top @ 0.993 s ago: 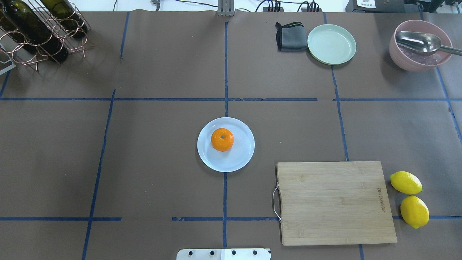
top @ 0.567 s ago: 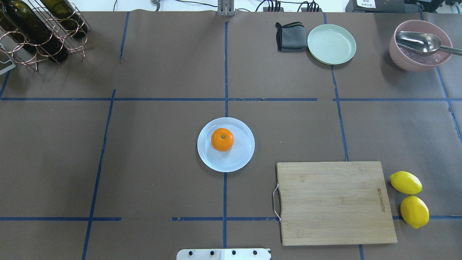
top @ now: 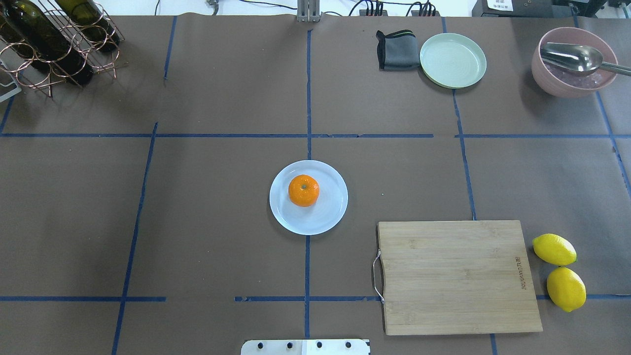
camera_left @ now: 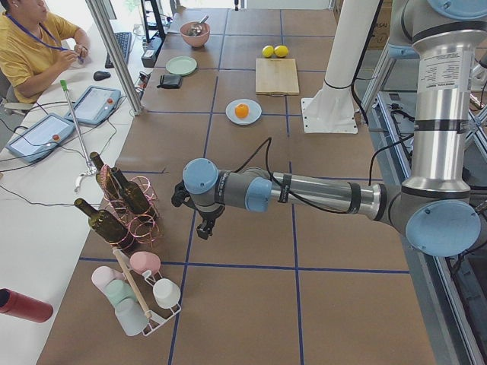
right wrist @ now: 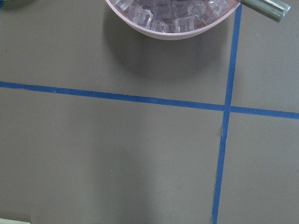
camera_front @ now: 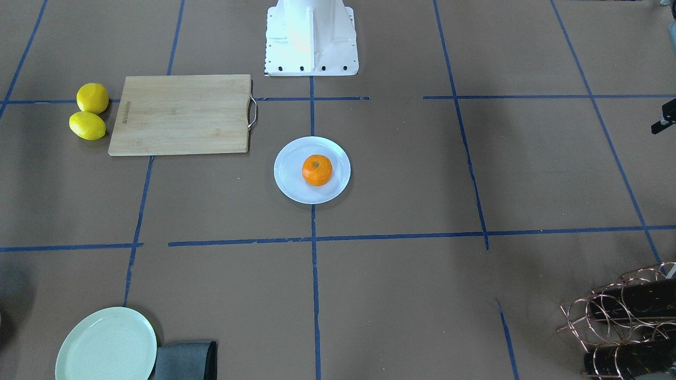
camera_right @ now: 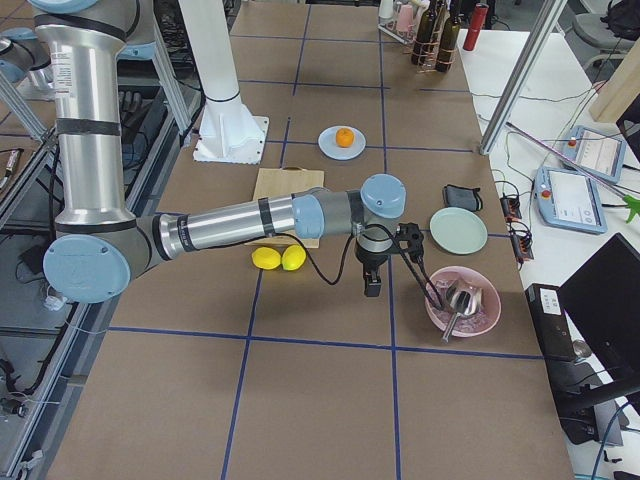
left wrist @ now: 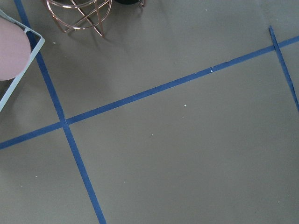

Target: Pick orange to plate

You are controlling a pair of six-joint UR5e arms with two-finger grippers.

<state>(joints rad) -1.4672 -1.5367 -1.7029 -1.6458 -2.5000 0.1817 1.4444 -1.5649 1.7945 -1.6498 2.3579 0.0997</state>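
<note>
Nothing has moved: one orange [top: 303, 190] still sits on one white plate [top: 331, 212] in the middle of the table [top: 222, 98]. Right of it lie one board [top: 458, 276], then two lemons [top: 554, 249] by the right edge. I cannot tell if the left claw [camera_left: 204, 228] or the right claw [camera_right: 372, 285] is apart or together.

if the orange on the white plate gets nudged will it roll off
Probably rolls a little: the orange is round, though it looks slightly flattened and sits stem dimple up, so it may rock before rolling. The plate has a shallow rim, which likely slows it but might not stop a firm push.
</note>
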